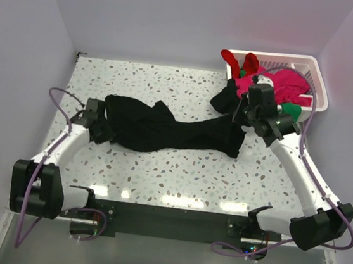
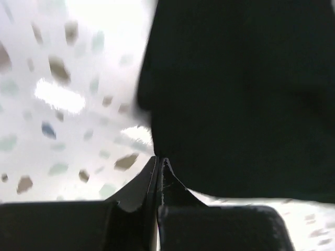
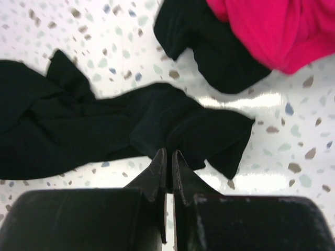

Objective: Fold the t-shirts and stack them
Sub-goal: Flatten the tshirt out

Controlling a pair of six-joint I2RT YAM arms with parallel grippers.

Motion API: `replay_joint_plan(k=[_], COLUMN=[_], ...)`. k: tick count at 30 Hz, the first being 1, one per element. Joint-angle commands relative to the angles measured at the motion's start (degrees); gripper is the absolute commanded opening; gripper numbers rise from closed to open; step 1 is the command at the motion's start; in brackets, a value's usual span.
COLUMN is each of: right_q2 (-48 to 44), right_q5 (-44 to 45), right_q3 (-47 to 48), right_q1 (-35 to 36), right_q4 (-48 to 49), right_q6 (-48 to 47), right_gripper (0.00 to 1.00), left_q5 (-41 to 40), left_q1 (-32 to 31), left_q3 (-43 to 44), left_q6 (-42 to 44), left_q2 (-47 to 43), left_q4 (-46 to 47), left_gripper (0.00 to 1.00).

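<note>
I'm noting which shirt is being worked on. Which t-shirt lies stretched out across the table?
The large black t-shirt, bunched lengthwise on the table; the other black, pink, red and green shirts sit at the white basket.

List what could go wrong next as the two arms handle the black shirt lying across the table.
1. The black shirt lies bunched and twisted, so a fold now could trap creases.
2. The left gripper and right gripper look shut at its ends; whether they hold cloth is unclear, so a pull may slip.
3. Another black garment lies close to its right end and might get snagged.
</note>
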Motion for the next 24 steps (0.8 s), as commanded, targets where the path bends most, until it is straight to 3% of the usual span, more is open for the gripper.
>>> replay_joint_plan(k=[1, 6, 14, 18, 24], right_q2=[1.5, 5.0, 5.2, 1.2, -4.1], right_q5=[2.1, 4.0, 4.3, 3.2, 3.1], right_q3=[11.8, 27.6, 47.9, 51.9, 52.8], right_q1=[0.0, 0.0, -0.1, -0.1, 0.0], right_q4=[-0.2, -1.9, -2.1, 1.5, 8.8], right_q6=[-5.1, -8.9, -15.2, -17.6, -18.9], right_gripper=[0.0, 0.0, 0.0, 0.0, 0.0], left_q5=[0.4, 2.6, -3.7, -9.4, -18.6], left_q1=[3.5, 10.6, 12.6, 12.5, 12.5], left_q3=[14.9, 32.5, 56.0, 71.2, 81.7], left_q6=[2.2, 3.3, 2.3, 3.2, 7.7], left_q2=[-5.3, -7.2, -8.7, -9.4, -12.9], left_q4=[-1.7, -5.2, -11.4, -13.8, -13.2], left_gripper=[0.0, 0.0, 0.0, 0.0, 0.0])
